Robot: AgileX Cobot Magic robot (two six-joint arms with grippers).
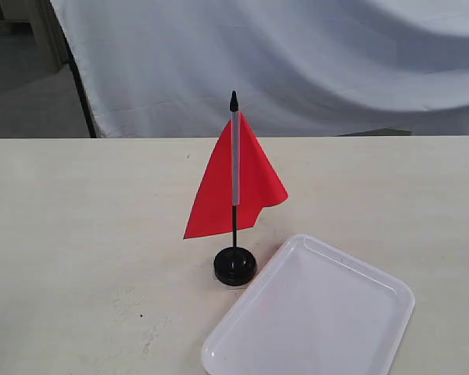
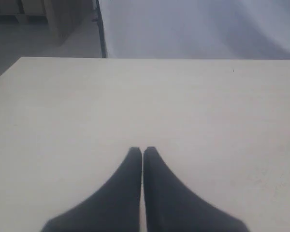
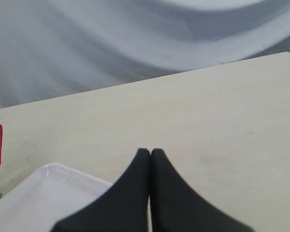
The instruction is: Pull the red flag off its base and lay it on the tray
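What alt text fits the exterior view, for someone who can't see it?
A small red flag stands upright in a round black base on a pale table. An empty white tray lies close by to the right, nearer the camera, not touching the base. Behind hangs a white cloth.

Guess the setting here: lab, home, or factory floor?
Most likely a lab test bench staged for recording: a plain pale table, a white cloth hung as a backdrop behind it, and only props on it, the red flag in its base next to the tray.
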